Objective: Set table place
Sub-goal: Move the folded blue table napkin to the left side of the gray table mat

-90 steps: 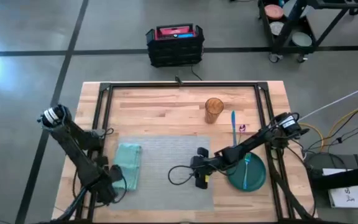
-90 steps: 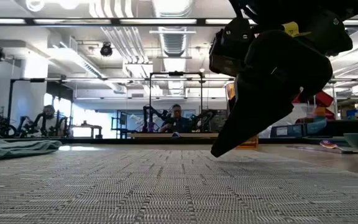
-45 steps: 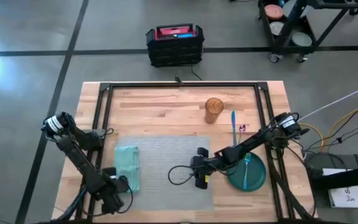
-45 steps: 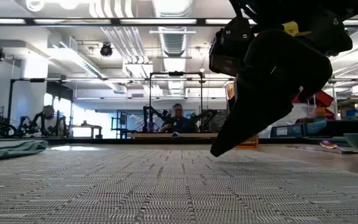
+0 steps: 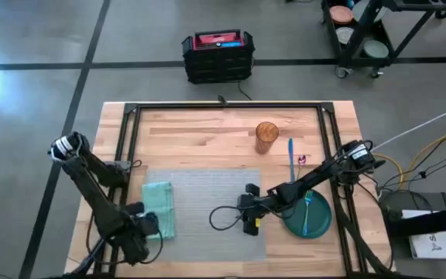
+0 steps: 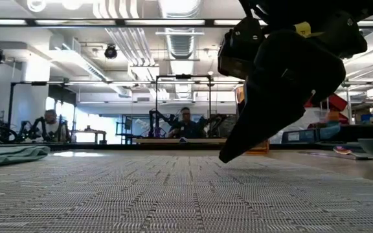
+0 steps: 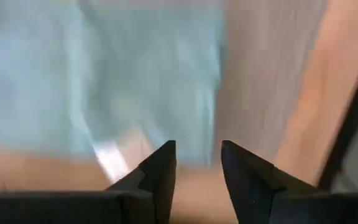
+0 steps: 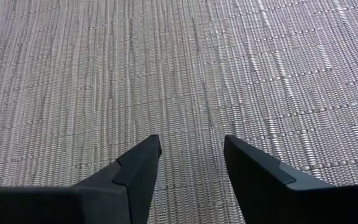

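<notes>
High view is showing me my left gripper (image 5: 147, 226) sitting open by the teal napkin (image 5: 159, 208) on the grey placemat (image 5: 207, 194). My right gripper (image 5: 248, 211) is hovering open too, while the cup (image 5: 266, 136), blue knife (image 5: 291, 155) and green plate (image 5: 310, 215) with its fork (image 5: 307, 211) are waiting off the mat, so I'm thinking most of the job is left.

In the left wrist view the teal napkin (image 7: 104, 74) is smeared by blur — its edges can still be traced. In the low view the right arm (image 6: 283, 71) is cut off at the top edge, hiding the room behind it.
</notes>
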### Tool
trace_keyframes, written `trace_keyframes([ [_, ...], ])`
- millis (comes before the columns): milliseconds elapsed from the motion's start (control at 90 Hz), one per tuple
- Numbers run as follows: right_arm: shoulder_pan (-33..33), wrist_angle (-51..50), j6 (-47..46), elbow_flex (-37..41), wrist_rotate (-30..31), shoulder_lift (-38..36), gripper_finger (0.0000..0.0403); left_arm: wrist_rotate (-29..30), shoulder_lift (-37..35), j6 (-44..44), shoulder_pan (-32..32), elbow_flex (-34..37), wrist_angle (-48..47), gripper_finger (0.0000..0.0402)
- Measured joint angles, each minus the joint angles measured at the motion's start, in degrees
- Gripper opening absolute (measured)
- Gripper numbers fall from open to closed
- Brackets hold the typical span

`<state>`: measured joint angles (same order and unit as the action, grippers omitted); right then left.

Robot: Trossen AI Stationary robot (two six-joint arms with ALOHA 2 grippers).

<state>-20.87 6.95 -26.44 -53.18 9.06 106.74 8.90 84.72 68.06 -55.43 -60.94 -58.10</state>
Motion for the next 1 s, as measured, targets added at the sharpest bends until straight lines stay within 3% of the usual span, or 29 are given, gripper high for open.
trace_keyframes([
  [100,0.0,0.0,0.0,0.0,0.0,0.0,0.0168,1.1,0.3,0.3,0.2,3.3,4.2,0.0114],
  [433,0.0,0.0,0.0,0.0,0.0,0.0,0.0168,-6.9,0.8,3.7,0.1,17.3,29.1,0.0113],
  [633,0.0,0.0,0.0,0.0,0.0,0.0,0.0163,-7.0,-0.2,3.4,0.6,16.1,28.8,0.0113],
  [756,0.0,0.0,0.0,0.0,0.0,0.0,0.0164,-6.7,-1.5,2.9,0.6,12.4,23.4,0.0113],
  [1000,0.0,0.3,0.0,0.0,0.0,0.0,0.017,4.3,-2.2,0.8,0.6,10.9,17.5,0.0113],
])
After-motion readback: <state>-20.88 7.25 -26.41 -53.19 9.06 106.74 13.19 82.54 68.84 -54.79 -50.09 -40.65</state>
